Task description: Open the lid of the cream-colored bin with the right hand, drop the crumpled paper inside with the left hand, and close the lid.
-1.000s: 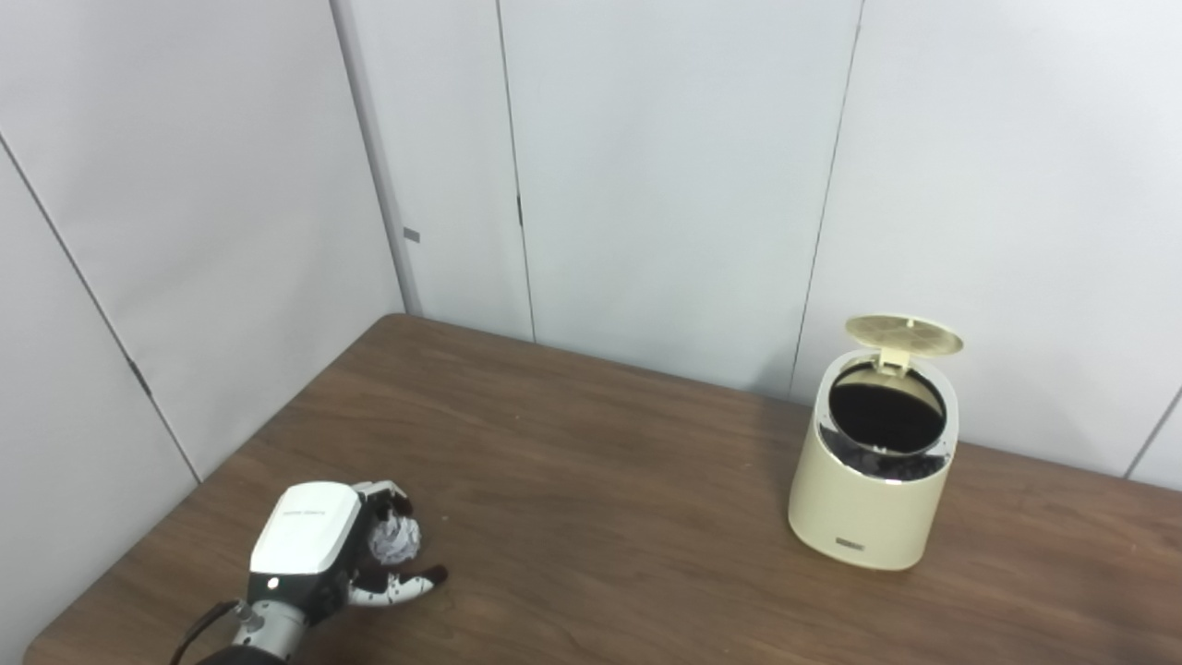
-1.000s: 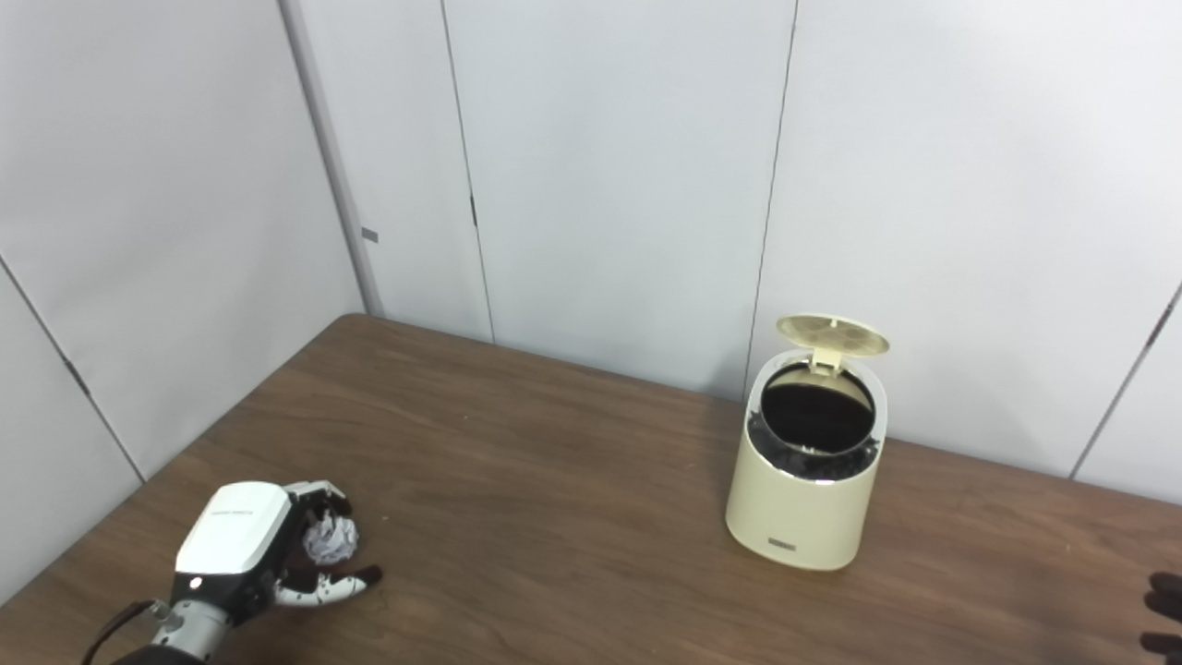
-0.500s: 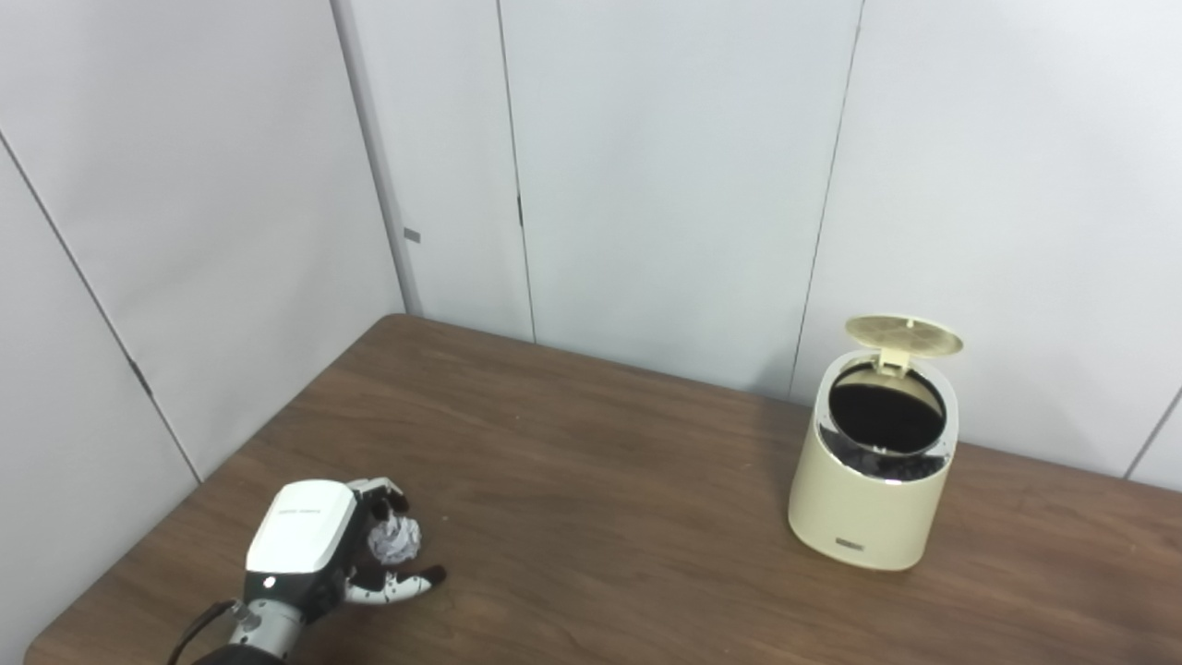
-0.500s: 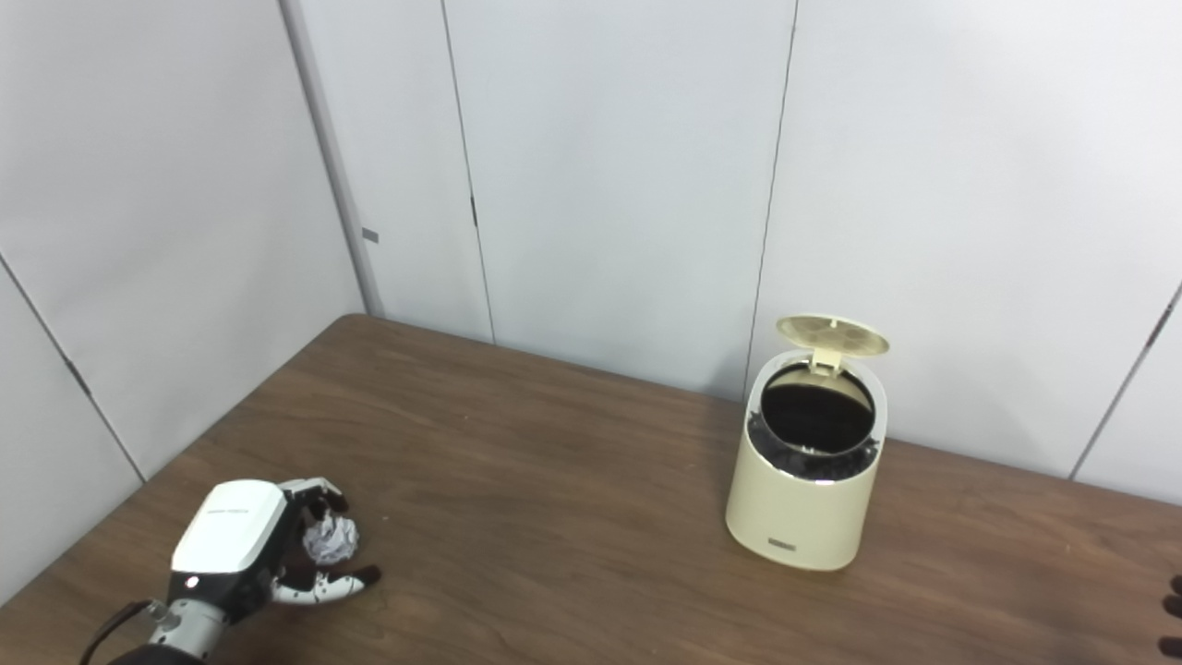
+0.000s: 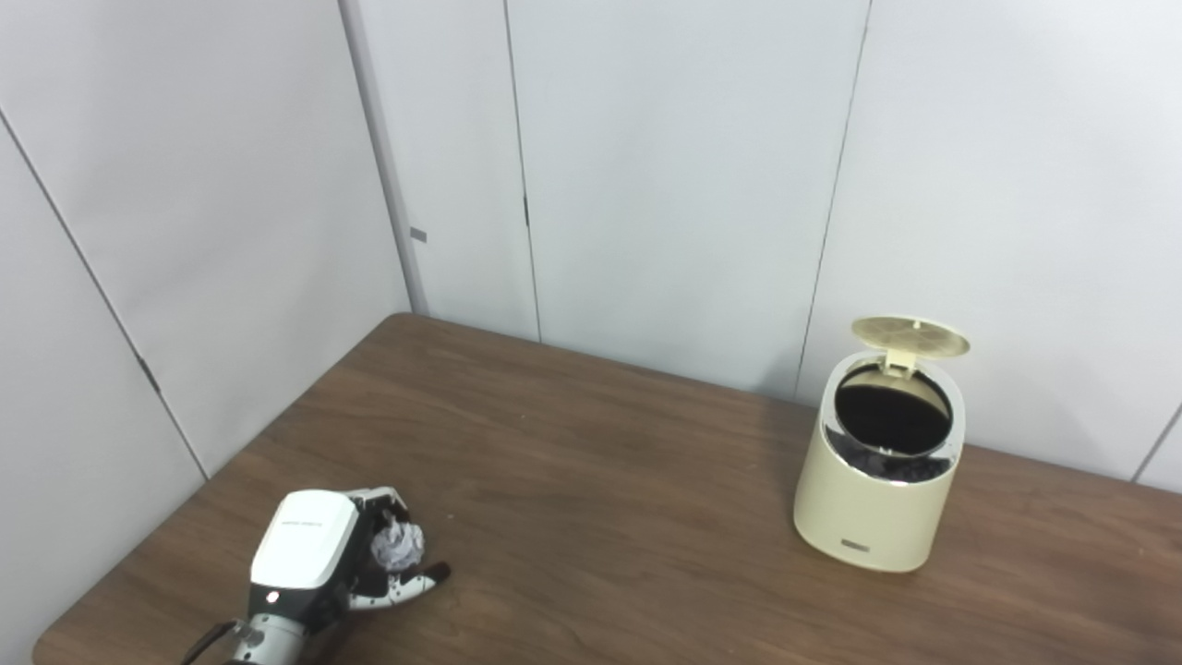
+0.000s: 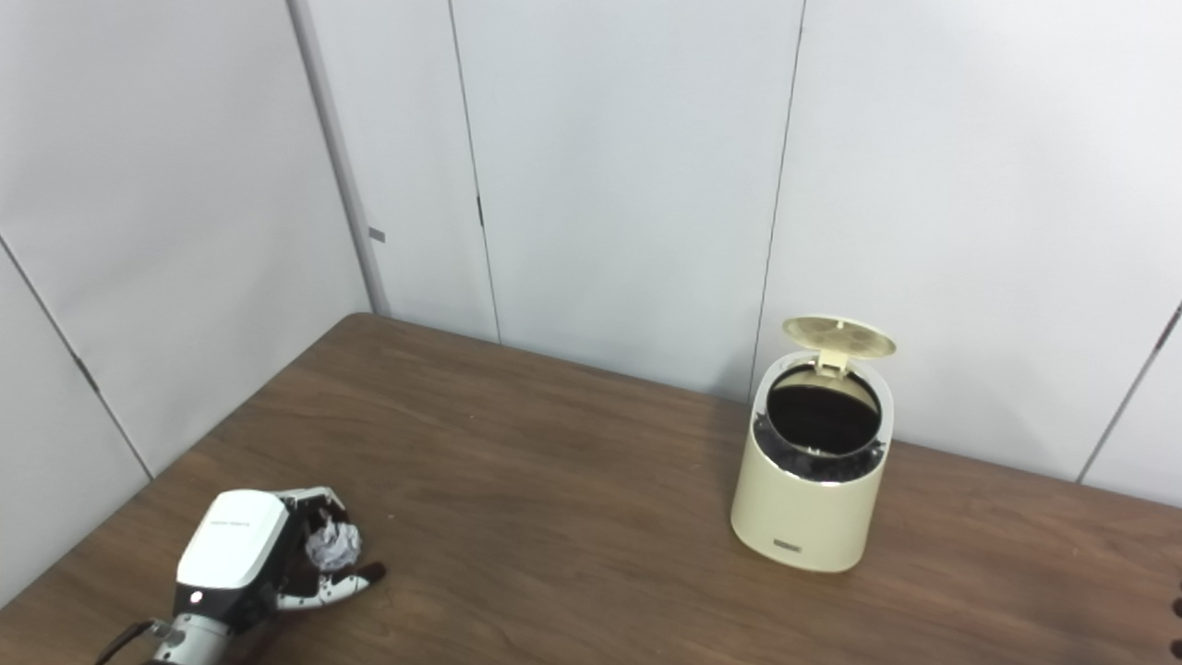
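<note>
A brown wooden table stands against pale wall panels.

Wide bare counter between left hand at near left corner and bin at far right: open passage. Bin stands alone, room on left side and front. Lid tipped up at rear, mouth clear from above and front. Wall panels close behind bin, tight there. Left hand curled round paper ball, low over counter near left edge.
</note>
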`<state>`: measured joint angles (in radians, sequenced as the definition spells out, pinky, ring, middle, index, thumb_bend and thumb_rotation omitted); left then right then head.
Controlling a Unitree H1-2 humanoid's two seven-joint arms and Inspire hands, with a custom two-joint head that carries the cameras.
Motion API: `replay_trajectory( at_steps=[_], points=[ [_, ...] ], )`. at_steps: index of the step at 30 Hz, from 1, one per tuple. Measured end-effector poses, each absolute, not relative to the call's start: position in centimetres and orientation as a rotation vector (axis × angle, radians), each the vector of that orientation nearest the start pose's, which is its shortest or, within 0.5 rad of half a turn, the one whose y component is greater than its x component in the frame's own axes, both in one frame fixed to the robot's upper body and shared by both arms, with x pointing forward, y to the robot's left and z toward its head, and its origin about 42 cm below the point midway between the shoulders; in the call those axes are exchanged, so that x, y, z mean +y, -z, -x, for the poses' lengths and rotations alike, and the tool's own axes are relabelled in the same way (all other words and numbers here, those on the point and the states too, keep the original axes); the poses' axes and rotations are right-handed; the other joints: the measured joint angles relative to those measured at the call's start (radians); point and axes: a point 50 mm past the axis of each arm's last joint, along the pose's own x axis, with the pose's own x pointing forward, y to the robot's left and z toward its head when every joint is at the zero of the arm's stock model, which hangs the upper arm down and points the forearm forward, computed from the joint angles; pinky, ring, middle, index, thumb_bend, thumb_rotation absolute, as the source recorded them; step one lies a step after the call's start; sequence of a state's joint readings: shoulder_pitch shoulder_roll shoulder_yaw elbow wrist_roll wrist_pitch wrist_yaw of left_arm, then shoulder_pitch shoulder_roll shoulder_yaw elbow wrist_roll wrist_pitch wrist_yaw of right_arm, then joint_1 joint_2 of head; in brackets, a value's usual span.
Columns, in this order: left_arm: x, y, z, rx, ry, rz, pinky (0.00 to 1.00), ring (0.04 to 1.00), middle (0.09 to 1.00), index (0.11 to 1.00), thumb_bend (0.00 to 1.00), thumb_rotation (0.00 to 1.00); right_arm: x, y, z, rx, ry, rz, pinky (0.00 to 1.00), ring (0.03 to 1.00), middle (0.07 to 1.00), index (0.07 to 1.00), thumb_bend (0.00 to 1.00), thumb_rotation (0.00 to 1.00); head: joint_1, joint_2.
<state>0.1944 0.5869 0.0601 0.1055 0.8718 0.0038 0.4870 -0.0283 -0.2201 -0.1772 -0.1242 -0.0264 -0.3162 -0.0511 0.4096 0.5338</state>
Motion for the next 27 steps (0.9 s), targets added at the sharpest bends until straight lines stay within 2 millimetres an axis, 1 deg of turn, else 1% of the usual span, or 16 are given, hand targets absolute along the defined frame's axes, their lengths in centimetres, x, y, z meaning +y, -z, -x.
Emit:
replay_trajectory(
  at_steps=[2, 3, 6, 9, 15, 20, 27],
  points=[
    [44.18, -11.34, -20.69, -0.053, -0.356, -1.497, 0.17, 0.229, 0.460, 0.489, 0.52, 0.00, -31.93, -17.67, -28.03, -0.491, 0.168, 0.269, 0.52, 0.667, 0.698, 0.661, 0.49, 0.70, 0.000, 0.002],
    [44.14, -11.31, -20.66, -0.057, -0.357, -1.496, 0.15, 0.215, 0.466, 0.485, 0.52, 0.00, -31.98, -17.67, -28.02, -0.490, 0.168, 0.271, 0.52, 0.667, 0.698, 0.661, 0.49, 0.70, 0.000, 0.002],
    [44.08, -11.25, -20.66, -0.060, -0.357, -1.496, 0.13, 0.194, 0.471, 0.482, 0.53, 0.00, -32.01, -17.68, -28.01, -0.490, 0.168, 0.272, 0.52, 0.665, 0.696, 0.660, 0.50, 0.70, 0.000, 0.002],
    [44.01, -11.26, -20.65, -0.080, -0.355, -1.496, 0.12, 0.177, 0.471, 0.481, 0.53, 0.00, -31.99, -17.69, -28.01, -0.490, 0.165, 0.272, 0.53, 0.668, 0.698, 0.660, 0.49, 0.69, -0.003, 0.003],
    [43.97, -11.29, -20.63, -0.095, -0.357, -1.497, 0.11, 0.168, 0.471, 0.480, 0.53, 0.00, -31.93, -17.71, -27.90, -0.492, 0.165, 0.263, 0.53, 0.673, 0.700, 0.660, 0.49, 0.67, -0.005, 0.003],
    [43.81, -11.34, -20.65, -0.121, -0.342, -1.496, 0.15, 0.206, 0.472, 0.481, 0.53, 0.00, -31.80, -17.64, -27.84, -0.482, 0.167, 0.249, 0.54, 0.681, 0.705, 0.664, 0.51, 0.67, -0.005, 0.003],
    [43.65, -11.46, -20.69, -0.135, -0.332, -1.491, 0.15, 0.209, 0.472, 0.481, 0.52, 0.00, -31.83, -17.54, -27.75, -0.479, 0.167, 0.251, 0.56, 0.699, 0.718, 0.675, 0.48, 0.68, -0.003, 0.003]
  ],
)
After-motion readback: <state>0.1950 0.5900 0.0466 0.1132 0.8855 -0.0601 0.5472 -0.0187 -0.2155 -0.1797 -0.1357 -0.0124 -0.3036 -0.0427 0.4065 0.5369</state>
